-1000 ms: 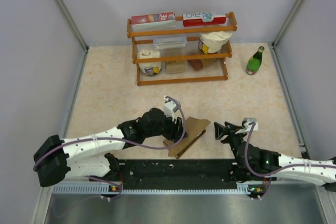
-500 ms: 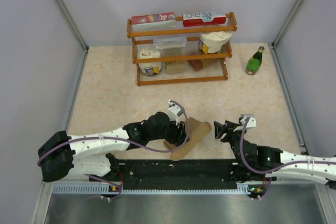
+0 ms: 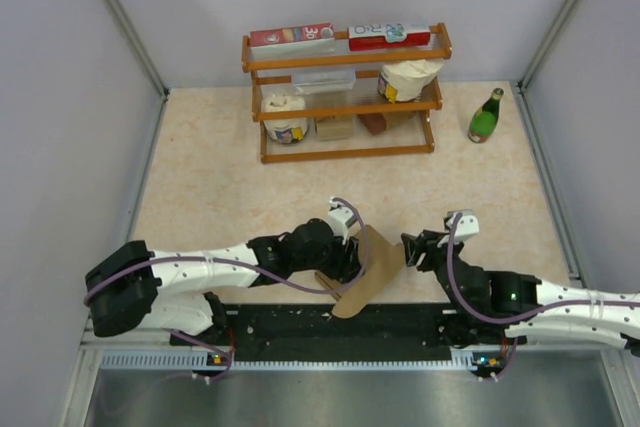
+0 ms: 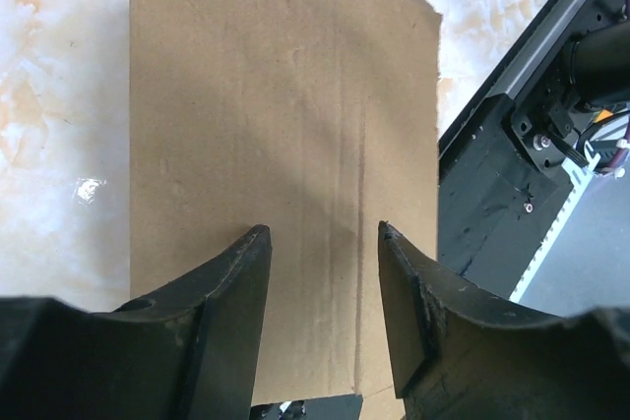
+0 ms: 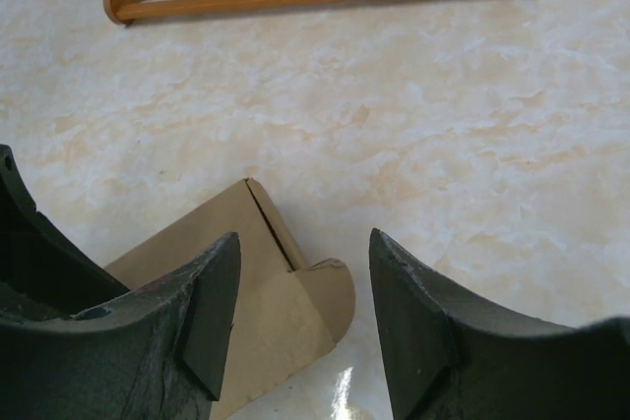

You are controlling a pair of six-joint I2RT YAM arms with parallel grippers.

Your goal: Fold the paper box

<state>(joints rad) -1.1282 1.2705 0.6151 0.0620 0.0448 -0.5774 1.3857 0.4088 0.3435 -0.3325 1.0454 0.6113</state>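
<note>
Nearest us, the black base rail (image 3: 340, 322) lies close to the lower end of the paper box (image 3: 370, 265). The box sits between the two arms at the near side of the table (image 3: 220, 177) and appears tilted.

We find the left gripper (image 4: 322, 233) over the box's broad panel, jaws spread, with bare cardboard showing between them. We cannot tell whether they bear on it. The right gripper (image 5: 305, 243) stands just beside the box's right end, jaws spread and empty, with a rounded flap (image 5: 330, 292) below the gap.

We judge the step in hand to be raising panels along their creases. We recommend that the left steady the panel while the right takes the flap squarely near its crease, not at the corner. It should fold slowly, so the card neither buckles nor slides onto the rail.

Farther off, the wooden rack (image 3: 345, 154) and green bottle (image 3: 486, 117) stand well apart and pose no obstruction.
</note>
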